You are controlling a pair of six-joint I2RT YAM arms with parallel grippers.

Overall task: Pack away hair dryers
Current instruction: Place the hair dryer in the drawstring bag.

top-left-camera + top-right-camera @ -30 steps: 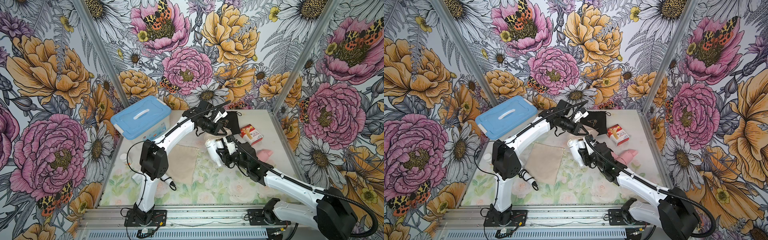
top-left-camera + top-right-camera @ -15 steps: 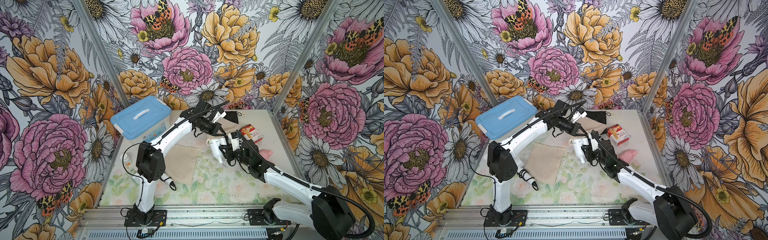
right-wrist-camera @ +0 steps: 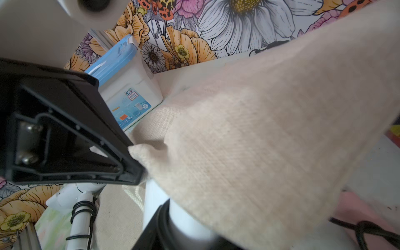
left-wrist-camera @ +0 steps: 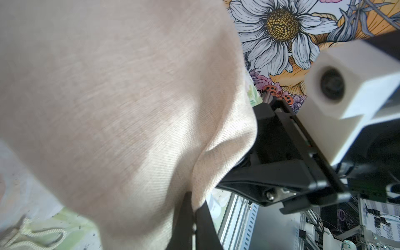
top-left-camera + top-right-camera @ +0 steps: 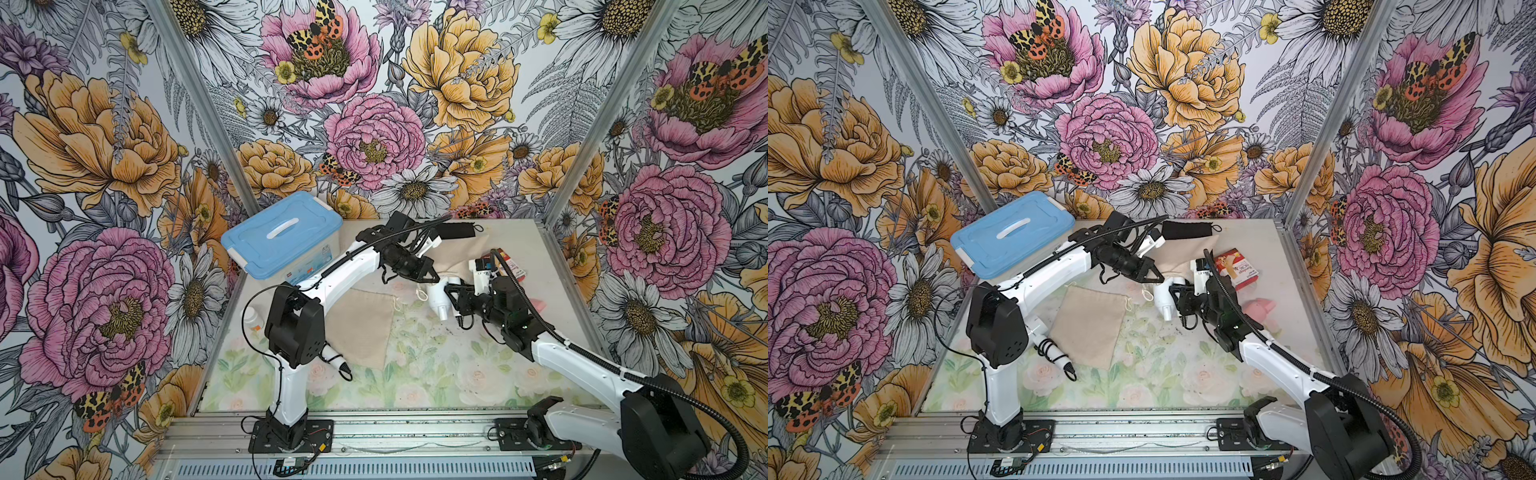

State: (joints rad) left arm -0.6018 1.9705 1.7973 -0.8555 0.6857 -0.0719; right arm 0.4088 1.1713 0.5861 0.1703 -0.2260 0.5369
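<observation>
Two arms meet over the middle of the bench [image 5: 1163,365]. Since a second ago the left pincer [image 5: 1158,277] has drawn the edge of the lifted pouch [image 5: 1187,257] toward the front rail. The right arm has reached further back, so the pouch edge now hangs right over the white hair dryer [image 5: 1162,296]. The two dryers lying on the bench have not moved.

Left pincer: fully closed, pinching a fold of the pouch's beige cloth (left wrist view).

Right pincer [image 5: 1177,300]: partly closed around the white hair dryer's body, holding it just beside the left pincer's tips.

Long axis of this dryer: roughly front to back across the bench, narrow end toward the front rail, wider end under the pouch. The right wrist view shows cloth draped over that end; whether it is inside cannot be told.

Second white hair dryer [image 5: 1050,347]: on the bench beside the left arm's base, at a corner of the flat pouch [image 5: 1088,328]. Its axis runs diagonally, with cord wound round the handle and the plug toward the front.

Pink hair dryer [image 5: 1260,309]: on the bench behind the right arm, near the red carton [image 5: 1241,268], largely hidden.
</observation>
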